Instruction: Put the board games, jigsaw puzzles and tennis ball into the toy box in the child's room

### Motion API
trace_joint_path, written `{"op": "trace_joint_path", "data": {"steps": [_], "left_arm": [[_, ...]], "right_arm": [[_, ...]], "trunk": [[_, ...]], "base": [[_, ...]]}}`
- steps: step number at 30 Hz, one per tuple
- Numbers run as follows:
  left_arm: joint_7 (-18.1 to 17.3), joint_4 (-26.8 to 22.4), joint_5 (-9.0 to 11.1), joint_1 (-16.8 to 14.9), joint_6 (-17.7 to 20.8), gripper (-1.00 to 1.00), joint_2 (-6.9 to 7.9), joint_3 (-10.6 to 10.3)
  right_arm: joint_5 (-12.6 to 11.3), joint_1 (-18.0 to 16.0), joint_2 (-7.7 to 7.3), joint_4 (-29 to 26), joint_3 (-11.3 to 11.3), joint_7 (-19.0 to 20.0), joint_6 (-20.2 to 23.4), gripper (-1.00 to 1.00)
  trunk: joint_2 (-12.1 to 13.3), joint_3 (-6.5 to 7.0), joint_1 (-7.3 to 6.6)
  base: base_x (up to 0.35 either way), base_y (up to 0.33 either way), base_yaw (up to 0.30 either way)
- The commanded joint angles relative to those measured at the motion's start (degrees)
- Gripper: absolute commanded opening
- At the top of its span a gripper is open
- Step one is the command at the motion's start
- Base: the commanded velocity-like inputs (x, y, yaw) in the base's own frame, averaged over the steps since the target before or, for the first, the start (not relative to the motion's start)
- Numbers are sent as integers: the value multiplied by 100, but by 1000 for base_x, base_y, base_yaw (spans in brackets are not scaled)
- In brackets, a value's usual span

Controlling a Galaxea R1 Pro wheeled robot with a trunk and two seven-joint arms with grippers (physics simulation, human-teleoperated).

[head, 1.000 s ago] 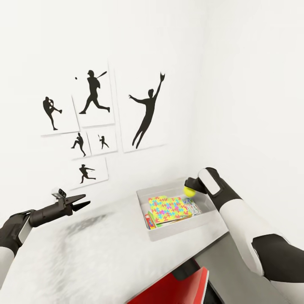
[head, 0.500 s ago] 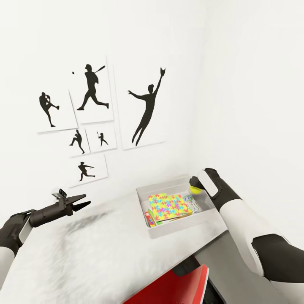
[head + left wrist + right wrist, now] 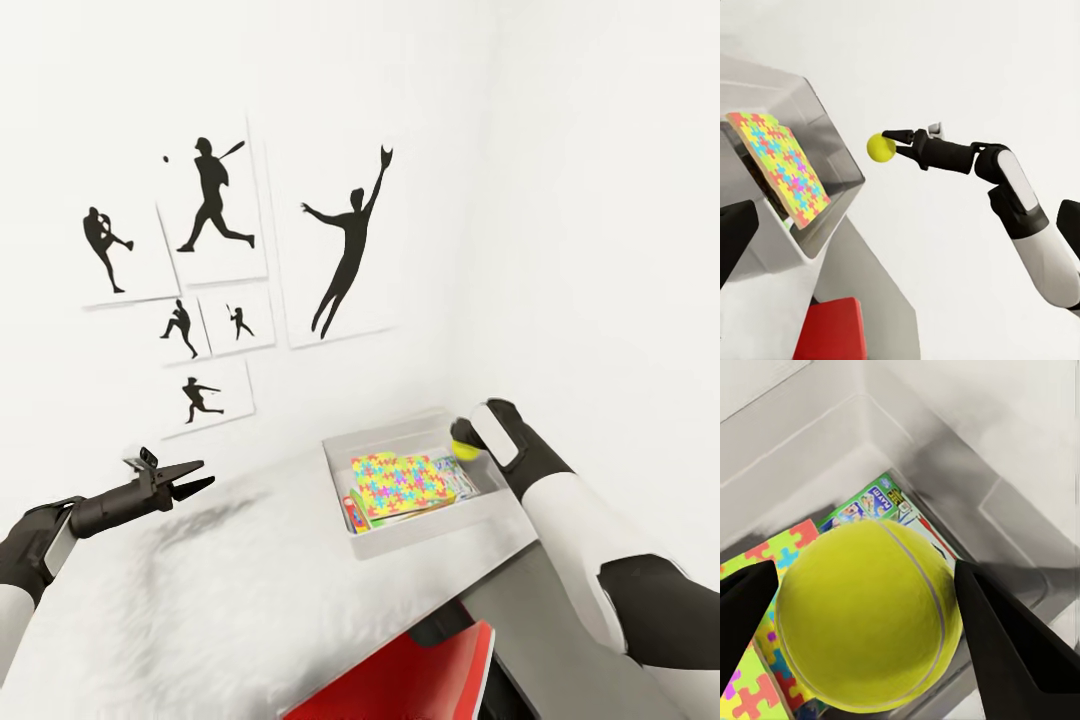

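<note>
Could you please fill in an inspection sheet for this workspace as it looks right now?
Surface: pale table, faintly mottled.
Job's things: toy box on the table; a jigsaw puzzle lies on top of printed game boxes inside it; tennis ball held above the box's far right corner.
Clutter: red object below the table edge.
Grippers: right pincer shut on the ball; left pincer holds nothing, raised over the table, jaws apart.
Cables: nothing seen.
Surroundings: white walls, black baseball silhouette pictures.

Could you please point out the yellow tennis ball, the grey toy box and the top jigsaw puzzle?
yellow tennis ball (image 3: 866,615): right wrist view, front face.
pale grey toy box (image 3: 420,533): head view, near wall.
multicoloured jigsaw puzzle (image 3: 400,483): head view, top face.
</note>
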Motion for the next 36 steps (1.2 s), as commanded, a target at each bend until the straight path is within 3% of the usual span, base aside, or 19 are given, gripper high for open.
{"op": "trace_joint_path", "data": {"steps": [1,7,13,17,23,36], "left_arm": [[-24,-1,-5,-5,60,100,0,0],[-24,-1,-5,-7,57,100,0,-1],[-24,-1,-5,-7,50,100,-7,-2],[-24,-1,-5,-7,50,100,-8,3],[-24,-1,-5,-4,46,100,-8,1],[-24,-1,-7,-7,41,100,-8,4]], "right_arm": [[-61,-7,-13,5,41,-53,8,-100],[-46,-9,-10,45,36,-52,-171,-100],[355,-9,-33,74,23,-57,-236,-100],[479,-9,-37,82,19,-54,-297,-100],[508,-9,-51,84,30,-43,-524,-100],[528,-9,-13,92,44,-26,-569,-100]], "trunk": [[-14,-23,3],[-14,-79,3],[-14,-136,3],[-14,-173,3],[-14,-230,3],[-14,-352,3]], "base": [[0,0,0],[0,0,0],[0,0,0],[0,0,0],[0,0,0],[0,0,0]]}}
